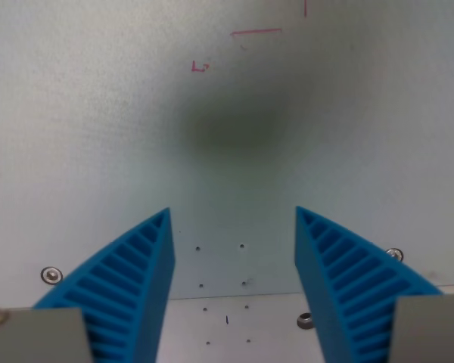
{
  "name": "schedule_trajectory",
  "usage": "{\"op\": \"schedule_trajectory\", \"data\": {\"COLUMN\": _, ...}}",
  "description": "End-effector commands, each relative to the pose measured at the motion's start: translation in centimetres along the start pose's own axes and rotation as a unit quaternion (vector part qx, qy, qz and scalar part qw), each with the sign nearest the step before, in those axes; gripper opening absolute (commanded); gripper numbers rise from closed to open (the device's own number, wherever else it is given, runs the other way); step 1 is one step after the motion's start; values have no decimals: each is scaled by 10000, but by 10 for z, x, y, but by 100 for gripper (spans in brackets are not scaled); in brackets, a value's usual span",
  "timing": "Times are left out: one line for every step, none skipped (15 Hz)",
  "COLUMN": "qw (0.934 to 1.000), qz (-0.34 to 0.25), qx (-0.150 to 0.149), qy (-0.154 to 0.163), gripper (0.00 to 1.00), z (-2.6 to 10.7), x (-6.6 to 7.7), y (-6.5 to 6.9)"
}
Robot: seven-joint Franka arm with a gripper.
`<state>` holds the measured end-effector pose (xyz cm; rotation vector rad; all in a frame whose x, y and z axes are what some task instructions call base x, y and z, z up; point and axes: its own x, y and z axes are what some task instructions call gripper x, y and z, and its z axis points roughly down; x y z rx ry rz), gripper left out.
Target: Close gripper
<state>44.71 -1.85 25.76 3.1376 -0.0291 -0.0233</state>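
While the gripper (233, 215) hangs above the pale tabletop (98, 136), its two blue ribbed fingers (136, 280) stand wide apart with nothing between them. Bare surface shows in the gap, marked with small dark holes (242, 246). Red pen marks (255, 32) lie at the far side, and a soft dark shadow (234, 128) sits just near of them. Screw heads (51, 274) are set in the tabletop at the wrist view's left and right, beside the fingers.
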Motion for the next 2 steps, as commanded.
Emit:
{"op": "schedule_trajectory", "data": {"qw": 10000, "qz": 0, "qx": 0, "qy": 22, "gripper": 0, "z": -2, "x": 0, "y": 0}}
{"op": "schedule_trajectory", "data": {"qw": 10000, "qz": 0, "qx": 0, "qy": 22, "gripper": 0, "z": -2, "x": 0, "y": 0}}
